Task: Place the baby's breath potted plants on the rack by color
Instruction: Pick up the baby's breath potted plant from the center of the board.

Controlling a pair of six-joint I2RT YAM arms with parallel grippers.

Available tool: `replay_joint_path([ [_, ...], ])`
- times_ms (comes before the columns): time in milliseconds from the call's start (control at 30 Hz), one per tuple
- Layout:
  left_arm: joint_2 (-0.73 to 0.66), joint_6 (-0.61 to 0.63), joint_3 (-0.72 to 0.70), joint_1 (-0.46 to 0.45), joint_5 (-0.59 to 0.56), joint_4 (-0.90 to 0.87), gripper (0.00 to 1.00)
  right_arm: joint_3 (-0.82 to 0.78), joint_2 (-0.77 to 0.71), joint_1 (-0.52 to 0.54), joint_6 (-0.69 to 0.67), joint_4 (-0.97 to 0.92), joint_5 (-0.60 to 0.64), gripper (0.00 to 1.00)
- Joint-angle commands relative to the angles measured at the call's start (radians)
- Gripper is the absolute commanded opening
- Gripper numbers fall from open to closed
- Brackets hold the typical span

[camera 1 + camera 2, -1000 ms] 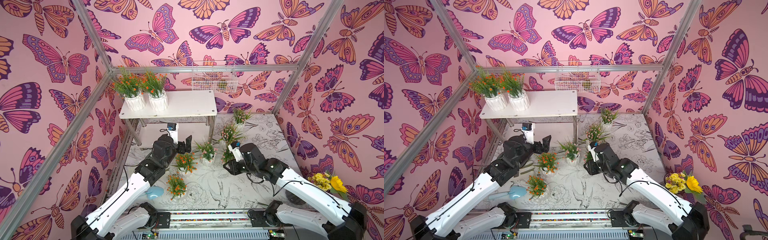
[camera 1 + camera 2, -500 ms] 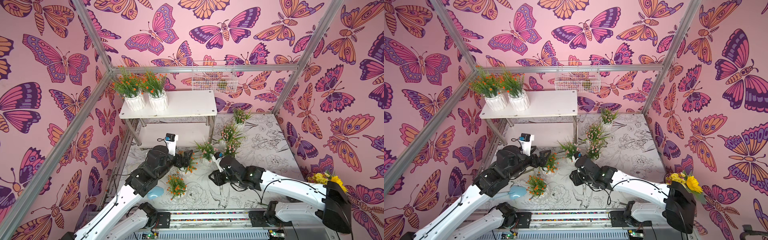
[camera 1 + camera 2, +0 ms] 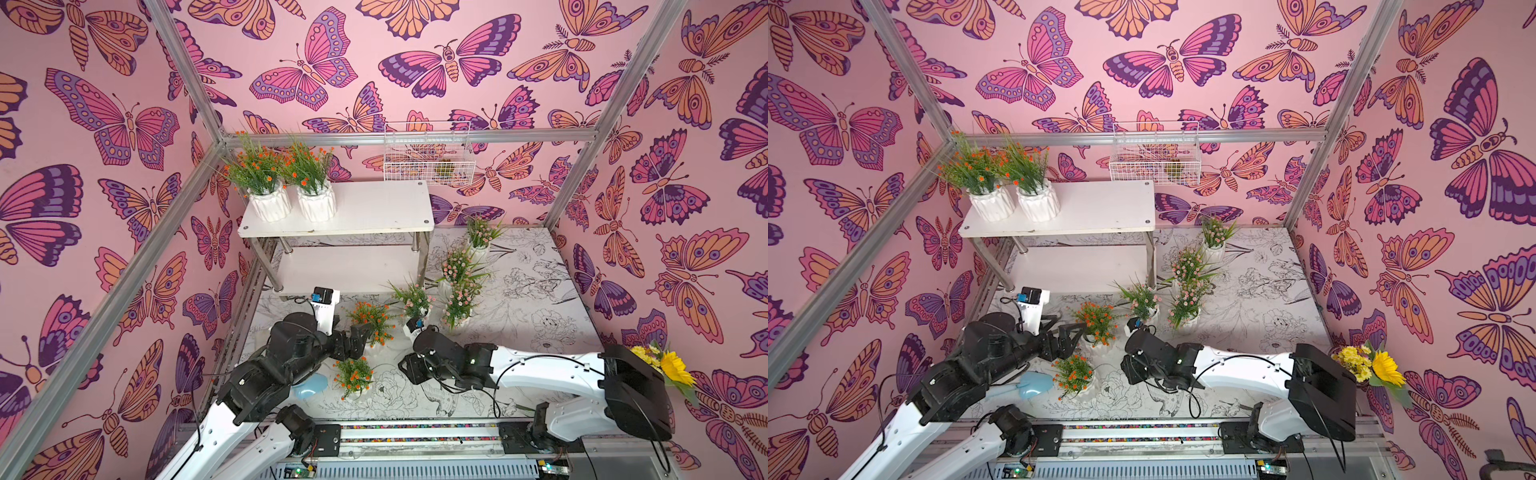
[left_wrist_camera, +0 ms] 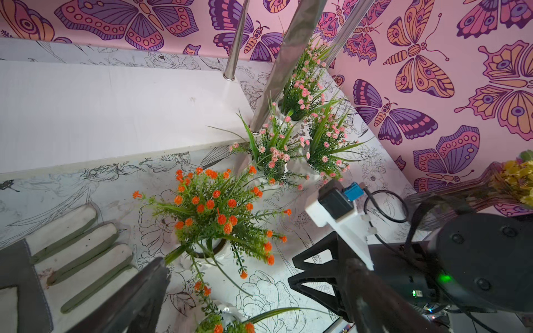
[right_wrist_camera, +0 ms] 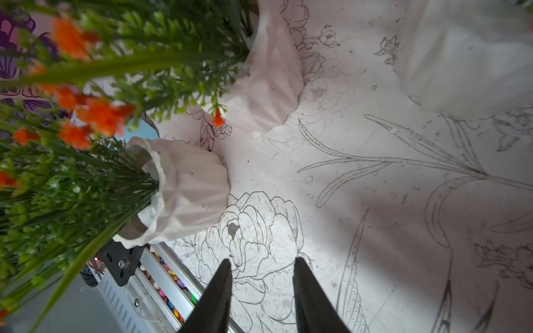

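High up beside an orange plant [image 4: 213, 207] on the table, my left gripper [image 4: 227, 271] stands spread wide, both dark wedge-shaped fingers well above the plant's white faceted pot; neither finger touches it. The sprigs are grassy, plastic-looking green, dotted with tiny orange pompom blooms.

My right gripper [image 5: 262, 263] hangs low over the table mat [image 5: 375, 173], which is white and printed with black line-drawn flowers. Its two black pointed fingers are parted with nothing between them. Near it stands a second orange plant [image 5: 184, 190], its matte pot creased into ribs, clear of my fingertips. In both top views it sits nearest the front rail, between my two arms.

The rack [image 3: 374, 208] is a flat white board on shiny round tube legs, with a lower shelf beneath. A shelved orange plant [image 3: 257, 174] and its twin [image 3: 309, 170] stand side by side at the left end of the top board. Four pink plants [image 3: 457, 266] cluster on the mat by the rack's right front leg, beyond both grippers.
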Motion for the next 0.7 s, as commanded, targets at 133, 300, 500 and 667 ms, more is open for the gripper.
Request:
replay_joint_path([
  [133,-0.065,-0.053,-0.025,-0.006,-0.008,-0.082,0.97,0.113,0.087,0.061,0.007,0.036,0.04,0.37],
  [300,-0.093,-0.06,-0.042,-0.005,-0.022,-0.102,0.97,0.156,0.125,0.081,-0.008,0.026,0.043,0.36],
  [500,-0.101,-0.059,-0.046,-0.006,-0.033,-0.119,0.97,0.202,0.189,0.098,-0.019,0.011,0.048,0.34],
  [667,-0.114,-0.06,-0.046,-0.005,-0.037,-0.122,0.97,0.233,0.225,0.105,-0.022,0.004,0.049,0.33],
])
